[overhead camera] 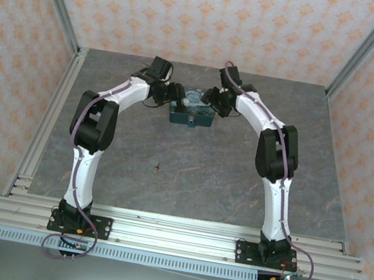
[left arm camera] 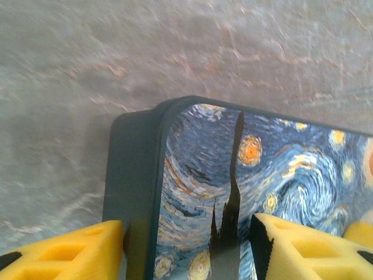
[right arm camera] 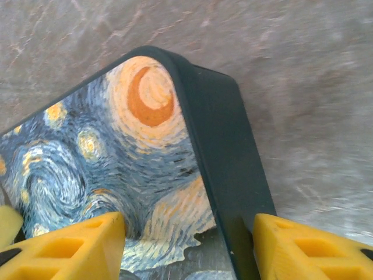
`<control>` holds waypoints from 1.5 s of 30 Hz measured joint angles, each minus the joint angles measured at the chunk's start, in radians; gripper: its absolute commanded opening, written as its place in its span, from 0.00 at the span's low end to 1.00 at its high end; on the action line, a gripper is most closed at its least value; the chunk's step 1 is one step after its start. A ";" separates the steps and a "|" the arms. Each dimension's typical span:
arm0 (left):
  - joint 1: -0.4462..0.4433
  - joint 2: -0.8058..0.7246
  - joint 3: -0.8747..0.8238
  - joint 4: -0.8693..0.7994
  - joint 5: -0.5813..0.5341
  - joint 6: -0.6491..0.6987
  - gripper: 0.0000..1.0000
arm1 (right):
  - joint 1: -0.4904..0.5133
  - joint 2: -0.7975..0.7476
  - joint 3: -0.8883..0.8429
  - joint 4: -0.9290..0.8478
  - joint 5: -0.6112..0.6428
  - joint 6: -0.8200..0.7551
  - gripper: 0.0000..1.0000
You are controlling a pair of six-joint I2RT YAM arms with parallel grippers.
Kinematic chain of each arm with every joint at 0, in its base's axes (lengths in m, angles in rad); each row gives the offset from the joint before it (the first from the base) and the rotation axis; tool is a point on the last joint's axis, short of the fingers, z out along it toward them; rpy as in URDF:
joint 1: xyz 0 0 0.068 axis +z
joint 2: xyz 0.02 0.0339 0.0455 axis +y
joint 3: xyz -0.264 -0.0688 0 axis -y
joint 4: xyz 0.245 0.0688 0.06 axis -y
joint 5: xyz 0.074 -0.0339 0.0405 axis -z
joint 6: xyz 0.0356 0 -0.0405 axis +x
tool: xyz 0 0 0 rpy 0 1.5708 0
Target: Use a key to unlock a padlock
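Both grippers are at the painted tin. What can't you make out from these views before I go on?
1. Small teal-blue padlock's key: too small in the top view to make out for sure.
2. Rest of the tin: cut off by both wrist views' edges.
3. Whether the left gripper or right gripper touches the tin: yellow fingers hide the contact.

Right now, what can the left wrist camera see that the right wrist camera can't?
Left wrist: the tin corner with the tall black cypress, straddled by the open left gripper. Right wrist: the corner with the orange crescent moon, straddled by the open right gripper. Both: the same swirly painted tin on the grey table.
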 measured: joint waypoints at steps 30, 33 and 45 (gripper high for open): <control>-0.307 -0.857 -0.848 -0.323 -0.289 0.164 0.45 | 0.056 -0.599 -0.757 0.076 0.045 0.007 0.80; -0.364 -0.856 -0.880 -0.313 -0.302 0.144 0.37 | 0.064 -0.632 -0.860 0.095 0.039 0.026 0.80; -0.442 -0.682 -0.881 -0.174 -0.369 0.101 0.41 | 0.092 -0.725 -0.978 0.201 0.035 0.084 0.79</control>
